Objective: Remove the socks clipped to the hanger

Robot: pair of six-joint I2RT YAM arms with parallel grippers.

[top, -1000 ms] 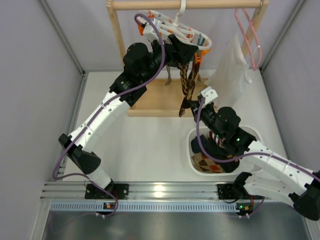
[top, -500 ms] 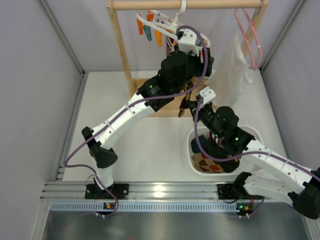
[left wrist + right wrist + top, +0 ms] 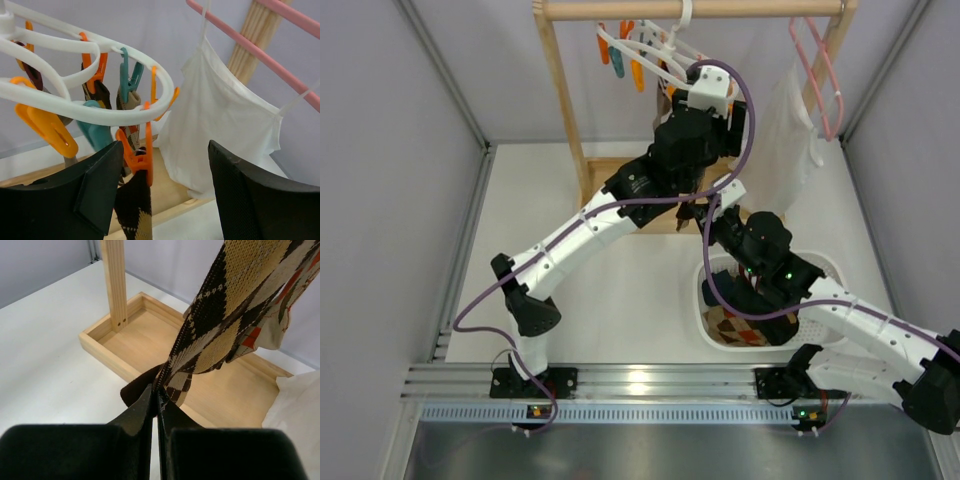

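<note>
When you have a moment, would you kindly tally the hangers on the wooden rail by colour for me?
White clip hanger: 1
Pink wire hanger: 1
Total: 2

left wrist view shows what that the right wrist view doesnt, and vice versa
Only left wrist: the white hanger with its orange and teal clips, the pink hanger, and the open left hand. Only right wrist: the right hand shut on the lower end of an argyle sock. Both: argyle socks, the white garment and the wooden rack.
</note>
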